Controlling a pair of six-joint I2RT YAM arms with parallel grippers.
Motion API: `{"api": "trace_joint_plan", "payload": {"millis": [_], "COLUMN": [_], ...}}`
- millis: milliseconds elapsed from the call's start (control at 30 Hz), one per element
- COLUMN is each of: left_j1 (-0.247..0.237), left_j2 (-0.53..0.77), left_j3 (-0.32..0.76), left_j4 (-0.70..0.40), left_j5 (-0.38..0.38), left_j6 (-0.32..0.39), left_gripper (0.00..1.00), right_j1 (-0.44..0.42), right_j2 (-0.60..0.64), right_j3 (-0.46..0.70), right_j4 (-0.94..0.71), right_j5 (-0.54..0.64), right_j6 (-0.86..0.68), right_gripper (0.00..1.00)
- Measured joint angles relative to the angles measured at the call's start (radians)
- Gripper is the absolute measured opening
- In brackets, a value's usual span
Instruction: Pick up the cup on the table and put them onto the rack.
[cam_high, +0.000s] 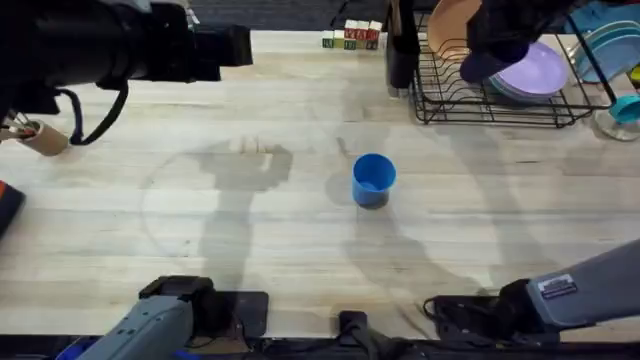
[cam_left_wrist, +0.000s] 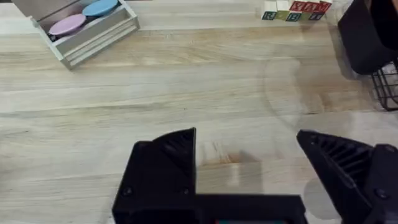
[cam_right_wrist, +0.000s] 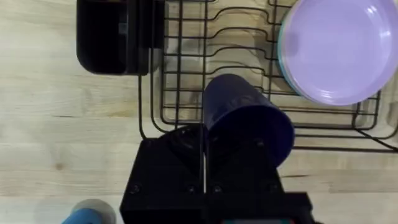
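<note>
- The purple cup (cam_right_wrist: 245, 118) is pinched between our right gripper (cam_right_wrist: 239, 149) fingers and hangs over the black wire rack (cam_right_wrist: 186, 93), just above its near rail, at the far right corner of the table (cam_high: 250, 250).
- The blue cup (cam_high: 374, 181) stands upright by itself near the middle of the table, well apart from the rack and from both arms.
- Our left gripper (cam_left_wrist: 249, 168) is spread wide with nothing between its fingers, above bare wood towards the far left edge.
- The rack already carries a lilac plate (cam_right_wrist: 339, 50) lying flat on other plates, just beside where we hold the purple cup.
- What could go wrong, as we judge it: the cup sits over the rail and not clearly over the wire floor, so letting go here could tip it outward onto the table.
- A sideways drift towards the plate could knock it off its stack.
- The wires are widely spaced, so a tilted cup may catch a rim, lean and roll off.
- The blue cup has yet to be picked up; a careless sweep across the middle could topple it.
</note>
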Motion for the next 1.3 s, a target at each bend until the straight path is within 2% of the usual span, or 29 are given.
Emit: {"api": "trace_joint_plan", "payload": {"millis": [633,833,1300], "left_j1": [0.000,0.000,0.000], "left_j2": [0.000,0.000,0.024], "left_j3": [0.000,0.000,0.000], "left_j4": [0.000,0.000,-0.011], "left_j5": [0.000,0.000,0.000], "left_j6": [0.000,0.000,0.000], "left_gripper": [0.994,0.994,0.993], "right_j1": [0.036,0.078,0.082], "right_j2": [0.146,0.167,0.196], "right_j3": [0.014,0.014,0.018], "right_j4": [0.001,-0.003,-0.005], "right_j5": [-0.081,-0.087,-0.082], "right_j6": [0.015,0.014,0.014], "right_gripper": [0.030,0.030,0.030]}}
